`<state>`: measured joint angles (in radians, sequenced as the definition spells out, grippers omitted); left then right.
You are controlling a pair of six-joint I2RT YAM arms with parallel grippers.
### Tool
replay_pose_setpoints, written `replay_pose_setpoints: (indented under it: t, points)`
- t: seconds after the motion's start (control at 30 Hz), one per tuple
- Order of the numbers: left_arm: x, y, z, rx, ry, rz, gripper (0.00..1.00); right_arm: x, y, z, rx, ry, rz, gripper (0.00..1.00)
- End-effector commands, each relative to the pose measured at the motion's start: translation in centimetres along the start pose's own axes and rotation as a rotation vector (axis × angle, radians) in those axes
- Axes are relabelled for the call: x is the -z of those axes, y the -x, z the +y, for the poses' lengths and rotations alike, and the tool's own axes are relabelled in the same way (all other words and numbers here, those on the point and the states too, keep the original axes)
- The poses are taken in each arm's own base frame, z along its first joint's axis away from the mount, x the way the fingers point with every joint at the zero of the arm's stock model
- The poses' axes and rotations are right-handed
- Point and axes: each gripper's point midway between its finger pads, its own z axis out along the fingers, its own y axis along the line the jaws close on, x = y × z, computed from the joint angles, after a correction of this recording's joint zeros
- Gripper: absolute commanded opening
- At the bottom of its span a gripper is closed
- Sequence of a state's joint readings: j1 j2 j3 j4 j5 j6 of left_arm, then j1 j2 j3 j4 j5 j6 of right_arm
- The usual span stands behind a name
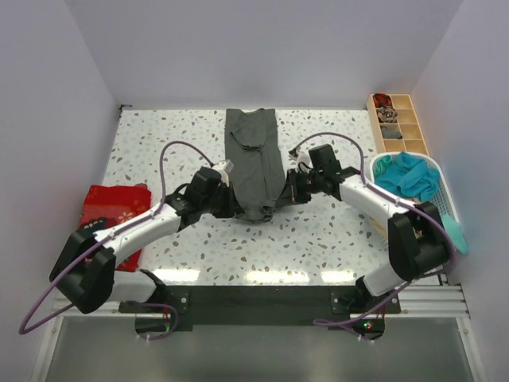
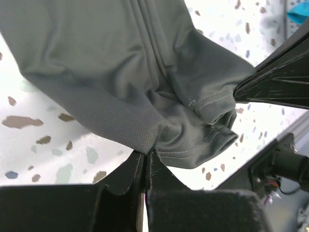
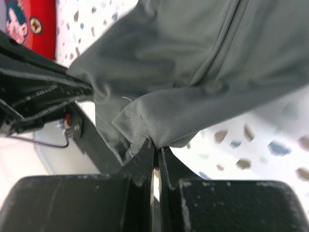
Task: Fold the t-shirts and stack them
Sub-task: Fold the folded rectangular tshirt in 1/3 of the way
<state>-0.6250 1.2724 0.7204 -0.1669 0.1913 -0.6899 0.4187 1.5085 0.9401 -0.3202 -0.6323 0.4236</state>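
Both claws are clamped shut on the near hem of the dark grey-green t-shirt [image 1: 254, 159]. On the left wrist camera the left gripper [image 2: 147, 153] has its two black fingers pressed together, with a pinch of the stitched hem caught at their tips. The cloth bunches into folds just above the pinch. On the right wrist camera the right gripper [image 3: 155, 145] is closed in the same way on a doubled corner of the hem, where the fine mesh weave and a line of stitching show. Each wrist camera also shows the other arm's black fingers at the edge of the same shirt.

From above, the grey-green shirt lies as a long narrow strip down the middle of the speckled table [image 1: 318, 239], its far end near the back wall. Its near end sits between the two grippers, which stand at either side of it.

A red t-shirt [image 1: 115, 205] lies folded at the left edge of the table, well apart from the grey one. Its print shows a cartoon face and a round emblem, and any lettering is too small to read.

Teal t-shirts [image 1: 406, 175] lie heaped in the white basket [image 1: 433, 161] at the right, one hanging over its near rim. A wooden divided tray [image 1: 398, 123] stands behind the basket.
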Motion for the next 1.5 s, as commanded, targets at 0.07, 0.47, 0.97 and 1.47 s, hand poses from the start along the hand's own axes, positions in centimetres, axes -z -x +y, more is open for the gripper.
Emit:
replay_pose_setpoints:
  t: [0.07,0.47,0.97,1.47]
  points:
    - [-1.7,4.4,0.7,-0.048,0.084,-0.067,0.0,-1.8,5.1,-0.9,0.073,-0.08,-0.014,0.0]
    - [-3.8,10.2,6.2,0.001,0.199,-0.122,0.0,-4.7,9.3,-5.0,0.065,-0.224,0.014,0.0]
    - [-8.5,12.4,6.4,0.016,0.129,-0.098,0.0,-5.5,14.5,-8.1,-0.004,-0.226,-0.063,0.04]
    - [-8.5,18.6,7.2,-0.001,0.138,-0.216,0.87,-3.9,21.6,-8.4,0.037,-0.189,-0.235,0.52]
